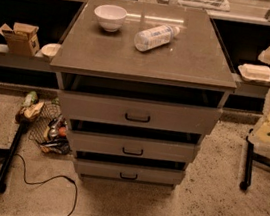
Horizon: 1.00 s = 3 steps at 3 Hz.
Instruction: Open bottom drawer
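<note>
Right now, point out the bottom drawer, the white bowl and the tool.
bottom drawer (pixel 129 172), camera view, centre of its front, just above the handle
white bowl (pixel 109 20), camera view, outer wall
tool, camera view: not in sight, so no point

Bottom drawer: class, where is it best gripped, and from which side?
Grip the small dark handle centred on the front of the bottom drawer, approaching straight from the front: it is a horizontal bar, the flat face's only protrusion. The gripper is out of view.
</note>
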Each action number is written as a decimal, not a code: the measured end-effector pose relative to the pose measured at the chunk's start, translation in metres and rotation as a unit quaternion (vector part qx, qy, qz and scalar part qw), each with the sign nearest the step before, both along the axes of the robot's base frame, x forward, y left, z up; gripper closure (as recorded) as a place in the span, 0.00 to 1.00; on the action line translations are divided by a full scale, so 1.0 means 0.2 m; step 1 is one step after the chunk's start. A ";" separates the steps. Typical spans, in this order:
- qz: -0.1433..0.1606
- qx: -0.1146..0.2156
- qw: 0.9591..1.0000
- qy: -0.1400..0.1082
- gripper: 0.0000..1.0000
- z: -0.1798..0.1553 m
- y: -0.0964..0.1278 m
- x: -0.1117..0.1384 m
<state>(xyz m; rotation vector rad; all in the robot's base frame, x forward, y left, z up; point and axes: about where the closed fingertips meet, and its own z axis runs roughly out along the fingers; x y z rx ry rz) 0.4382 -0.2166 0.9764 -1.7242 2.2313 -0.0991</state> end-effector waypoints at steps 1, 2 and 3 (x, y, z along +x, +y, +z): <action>0.000 0.000 1.000 0.000 0.00 0.00 0.00 0.00; 0.014 -0.008 1.000 0.015 0.00 -0.17 0.05 0.02; 0.040 0.022 0.998 0.048 0.00 -0.58 0.15 0.01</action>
